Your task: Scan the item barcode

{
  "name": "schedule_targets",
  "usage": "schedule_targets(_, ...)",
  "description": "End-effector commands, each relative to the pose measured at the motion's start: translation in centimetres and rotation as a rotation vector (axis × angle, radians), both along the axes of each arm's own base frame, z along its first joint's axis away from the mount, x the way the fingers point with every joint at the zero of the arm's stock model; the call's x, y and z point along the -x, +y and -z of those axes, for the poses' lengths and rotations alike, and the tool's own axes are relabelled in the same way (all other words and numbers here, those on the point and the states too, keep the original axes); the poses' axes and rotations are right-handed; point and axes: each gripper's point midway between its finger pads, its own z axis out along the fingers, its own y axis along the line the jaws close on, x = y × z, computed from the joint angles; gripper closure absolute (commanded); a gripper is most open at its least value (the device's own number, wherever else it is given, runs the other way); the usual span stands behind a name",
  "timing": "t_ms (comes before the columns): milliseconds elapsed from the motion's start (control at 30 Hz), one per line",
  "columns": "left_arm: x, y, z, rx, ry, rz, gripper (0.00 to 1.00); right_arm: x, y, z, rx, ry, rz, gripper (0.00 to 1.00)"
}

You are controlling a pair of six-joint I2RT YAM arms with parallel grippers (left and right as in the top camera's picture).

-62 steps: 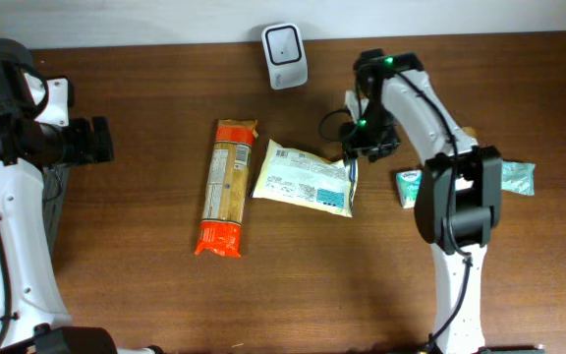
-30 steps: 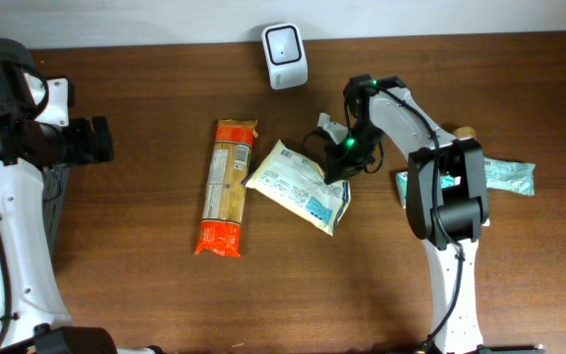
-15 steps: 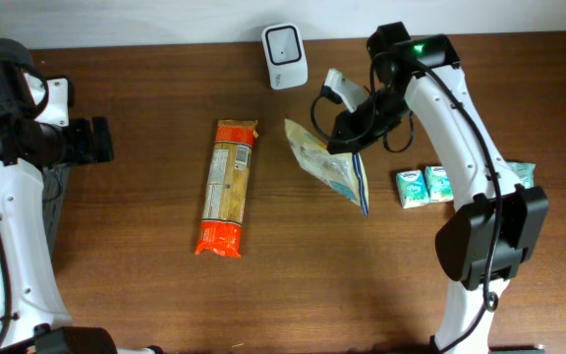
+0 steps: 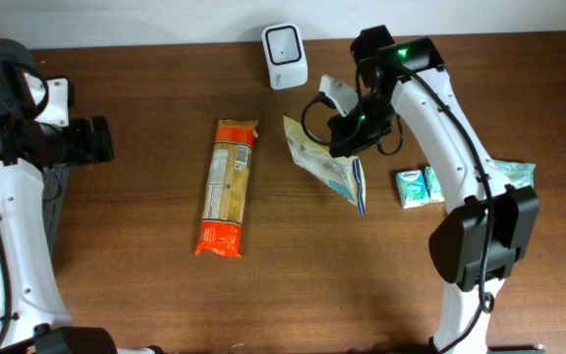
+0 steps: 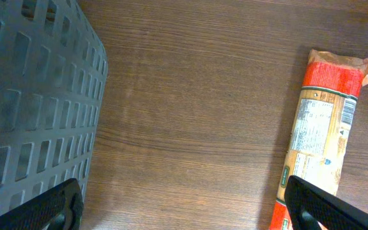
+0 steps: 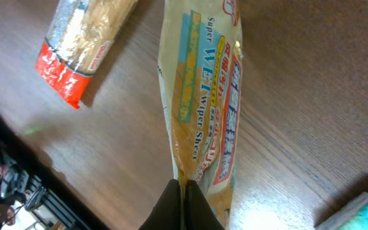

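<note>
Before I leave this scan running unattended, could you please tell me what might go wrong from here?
The right gripper pinches only a thin edge of the wet wipes pack, so the dangling pack could slip out. The pack also hangs tilted beside the scanner, so its barcode may not face it and the scan could miss.

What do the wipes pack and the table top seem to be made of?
Wipes pack: likely soft plastic film, glossy; it creases and reflects light where the right claw pinches it. Table: wood or wood-look laminate, matte brown; grain lines show, which one I cannot tell.
</note>
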Motion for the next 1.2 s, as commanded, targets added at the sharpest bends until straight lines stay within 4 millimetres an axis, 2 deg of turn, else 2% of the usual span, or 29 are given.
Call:
schedule_targets(0, 0.0, 0.3, -0.3, -0.009, -0.009, 0.005, 0.01, -1.0, -0.5, 3.3, 0.041, 0.060, 0.020, 0.96)
schedule_targets(133, 0.0, 0.3, -0.3, -0.009, -0.009, 0.005, 0.01, -1.3, -0.7, 6.9, 0.064, 0.136, 0.023, 0.95)
schedule_targets(200, 0.0, 0.3, -0.3, -0.009, -0.009, 0.005, 0.01, -1.4, -0.9, 7.6, 0.079, 0.140, 0.024, 0.77)
schedule_targets(233, 0.0, 0.3, -0.3, -0.009, -0.009, 0.005, 0.01, -1.7, -1.0, 7.9, 0.088, 0.131, 0.024, 0.57)
schedule_targets(267, 0.0, 0.3, -0.3, -0.009, -0.009, 0.004, 0.01, -2.0, -0.9, 8.0, 0.082, 0.119, 0.024, 0.46)
schedule_targets(333, 0.0, 0.3, -0.3, -0.009, -0.009, 0.005, 0.01, -2.1, -0.4, 8.3, 0.056, 0.117, 0.023, 0.36)
schedule_targets(433, 0.0, 0.3, -0.3, -0.009, -0.009, 0.005, 0.01, -1.5, 0.0, 10.0, 0.033, 0.140, 0.024, 0.35)
schedule_targets(500, 0.0, 0.3, -0.3, -0.009, -0.009, 0.005, 0.01, -1.2, -0.4, 11.4, 0.050, 0.180, 0.101, 0.35)
schedule_targets(600, 0.0, 0.3, -0.3, -0.009, -0.009, 0.005, 0.01, -2.3, -0.3, 12.7, 0.062, 0.175, 0.228, 0.35)
schedule_targets(633, 0.0, 0.3, -0.3, -0.009, -0.009, 0.004, 0.01, -2.6, 0.5, 12.4, 0.053, 0.151, 0.209, 0.35)
schedule_targets(733, 0.0, 0.3, -0.3, -0.009, -0.009, 0.005, 0.01, -3.0, 3.9, 9.7, 0.020, 0.054, 0.058, 0.36)
schedule_targets(800, 0.0, 0.3, -0.3, -0.009, -0.009, 0.005, 0.01, -2.0, 7.2, 7.7, -0.037, 0.003, -0.106, 0.35)
schedule_targets(833, 0.0, 0.3, -0.3, -0.009, -0.009, 0.004, 0.01, -1.5, 8.3, 7.3, -0.039, -0.024, -0.173, 0.32)
schedule_targets(867, 0.0, 0.3, -0.3, -0.009, -0.009, 0.005, 0.01, -1.2, 8.8, 7.1, -0.048, -0.033, -0.203, 0.25)
schedule_targets(933, 0.0, 0.3, -0.3, -0.009, -0.009, 0.005, 0.01, -0.1, 10.6, 6.4, -0.183, -0.025, -0.296, 0.19)
schedule_targets(967, 0.0, 0.3, -0.3, -0.009, -0.009, 0.005, 0.01, 0.3, 11.5, 6.4, -0.250, -0.010, -0.315, 0.19)
schedule_targets(1033, 0.0, 0.3, -0.3, -0.009, -0.009, 0.004, 0.01, 0.9, 12.0, 7.4, -0.283, 0.035, -0.314, 0.19)
schedule_targets(1167, 0.0, 0.3, -0.3, -0.009, -0.009, 0.005, 0.01, 3.1, 12.5, 9.9, -0.265, 0.138, -0.328, 0.19)
